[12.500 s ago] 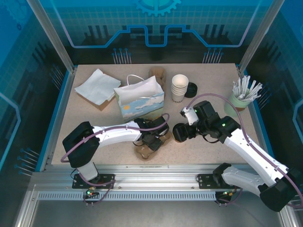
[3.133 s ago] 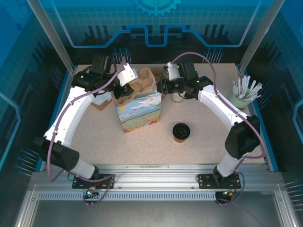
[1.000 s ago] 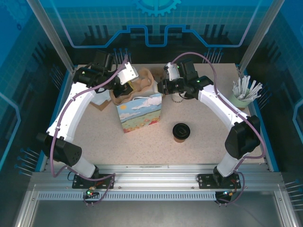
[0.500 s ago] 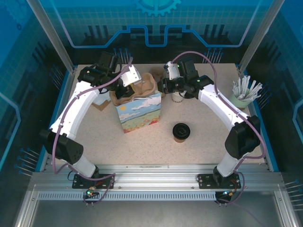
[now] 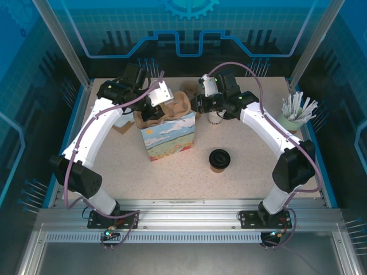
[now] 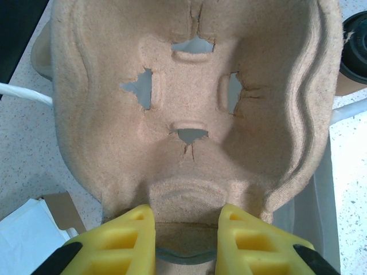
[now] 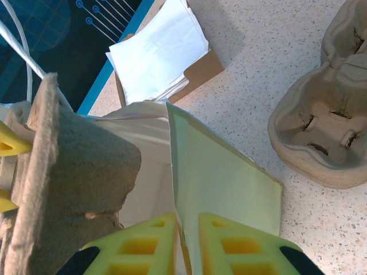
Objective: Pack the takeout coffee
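The takeout coffee (image 5: 219,160), a brown cup under a black lid, stands upright on the speckled counter (image 5: 114,166). It is at about 4 o'clock from the picture-printed paper bag (image 5: 169,136) and well apart from both arms. The bag stands upright near the counter's middle with its mouth open upward. The left arm (image 5: 92,129) stretches toward it from 9 o'clock, and the left jaws are clamped on the rim of a moulded pulp cup carrier (image 5: 175,106). The carrier hangs tilted at the bag's mouth; whether its lower end is inside the bag I cannot tell. In the left wrist view the carrier's wells, with their torn slits, face the camera, and the yellow fingers (image 6: 123,243) pinch its near edge. The right arm (image 5: 264,129) stretches in from 3 o'clock, and the right jaws are closed tight on the bag's top edge at its 1 o'clock corner. In the right wrist view the yellow fingers (image 7: 241,249) squeeze the pale paper wall between them, with the gripped carrier just to their left. A second pulp carrier (image 7: 321,134) lies on the counter at 12 o'clock from the bag, apart from it. White napkins (image 7: 156,57) lie on a piece of brown card at 10 o'clock. A stack of white cups (image 5: 214,118) stands just under the right arm, and a pale green cup of white sticks (image 5: 291,123) stands at the counter's 2 o'clock edge.
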`<act>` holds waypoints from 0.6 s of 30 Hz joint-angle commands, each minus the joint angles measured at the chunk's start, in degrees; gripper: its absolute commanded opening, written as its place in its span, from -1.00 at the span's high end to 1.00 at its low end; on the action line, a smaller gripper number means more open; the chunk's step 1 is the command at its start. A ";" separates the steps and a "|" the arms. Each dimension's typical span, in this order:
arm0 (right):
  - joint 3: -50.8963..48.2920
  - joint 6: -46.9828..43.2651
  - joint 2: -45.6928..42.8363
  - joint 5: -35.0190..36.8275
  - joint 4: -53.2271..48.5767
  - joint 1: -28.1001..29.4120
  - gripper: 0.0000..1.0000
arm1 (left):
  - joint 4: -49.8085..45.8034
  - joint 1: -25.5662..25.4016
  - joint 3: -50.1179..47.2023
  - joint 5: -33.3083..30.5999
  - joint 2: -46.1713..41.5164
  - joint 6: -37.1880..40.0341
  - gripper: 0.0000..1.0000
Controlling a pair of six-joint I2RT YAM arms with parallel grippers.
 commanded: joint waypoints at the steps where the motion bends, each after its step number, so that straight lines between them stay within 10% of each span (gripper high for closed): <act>1: 1.48 0.82 -1.41 0.94 0.37 0.08 0.64 | -4.07 -0.41 1.17 0.01 1.08 0.26 0.56; 18: 1.64 1.00 -1.23 1.64 0.39 0.26 0.64 | -4.47 -0.71 0.56 2.61 -0.94 -0.01 0.55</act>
